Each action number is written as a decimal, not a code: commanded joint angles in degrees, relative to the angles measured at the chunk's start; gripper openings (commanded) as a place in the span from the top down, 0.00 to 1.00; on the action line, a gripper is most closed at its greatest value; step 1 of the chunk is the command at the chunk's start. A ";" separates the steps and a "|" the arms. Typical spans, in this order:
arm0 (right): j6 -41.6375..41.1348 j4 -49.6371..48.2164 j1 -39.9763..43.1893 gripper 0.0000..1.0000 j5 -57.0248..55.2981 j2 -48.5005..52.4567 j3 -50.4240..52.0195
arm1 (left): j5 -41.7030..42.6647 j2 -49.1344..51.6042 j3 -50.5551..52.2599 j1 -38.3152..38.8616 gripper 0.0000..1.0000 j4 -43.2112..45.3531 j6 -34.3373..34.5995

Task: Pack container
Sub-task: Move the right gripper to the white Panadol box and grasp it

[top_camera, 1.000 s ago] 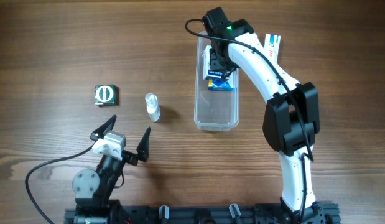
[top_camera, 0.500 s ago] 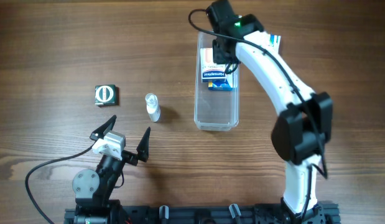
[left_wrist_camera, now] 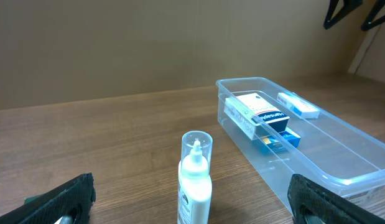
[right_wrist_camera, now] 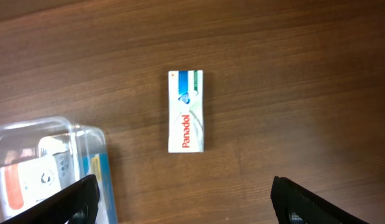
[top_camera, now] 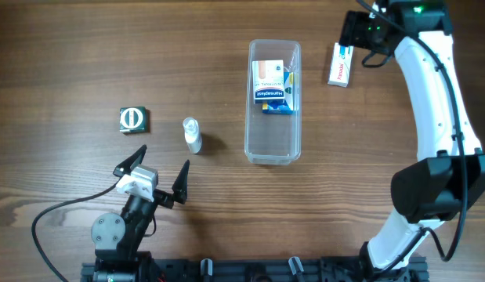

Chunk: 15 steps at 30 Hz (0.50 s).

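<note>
Container (top_camera: 272, 137) lies left of the right claw (right_wrist_camera: 187, 202), long axis parallel to the Panadol box (right_wrist_camera: 186, 112), which is centred below its jaws. Jaws wide apart, empty. Box's short width spans the closing line. Right arm is nearer. Left claw (top_camera: 163, 157) also spread, empty.

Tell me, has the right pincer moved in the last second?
Yes. The right pincer swung rightward in the overhead view, from above the container's far end to beside the Panadol box, clear of the container.

White right arm (top_camera: 439, 102), black joints (top_camera: 427, 190)
</note>
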State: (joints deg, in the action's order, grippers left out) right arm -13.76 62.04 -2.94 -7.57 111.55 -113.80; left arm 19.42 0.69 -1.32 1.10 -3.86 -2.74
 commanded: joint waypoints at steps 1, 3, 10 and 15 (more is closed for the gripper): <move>6.69 -0.94 2.49 0.11 6.73 3.69 -0.07 | 0.28 -0.52 0.42 -0.42 0.00 0.04 -0.92; 7.50 -0.46 2.58 0.08 7.48 7.26 -0.07 | 0.28 -0.52 0.42 -0.42 0.00 0.04 -0.92; 1.73 -5.81 2.54 0.00 7.06 14.88 -0.07 | 0.28 -0.52 0.42 -0.42 0.00 0.04 -0.92; 1.75 -6.95 2.38 0.00 7.30 16.06 -0.07 | 0.28 -0.52 0.42 -0.42 0.00 0.04 -0.92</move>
State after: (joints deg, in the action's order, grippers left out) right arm -10.92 55.99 -0.23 -1.45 126.43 -113.75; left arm 19.42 0.69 -1.32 1.10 -3.86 -2.74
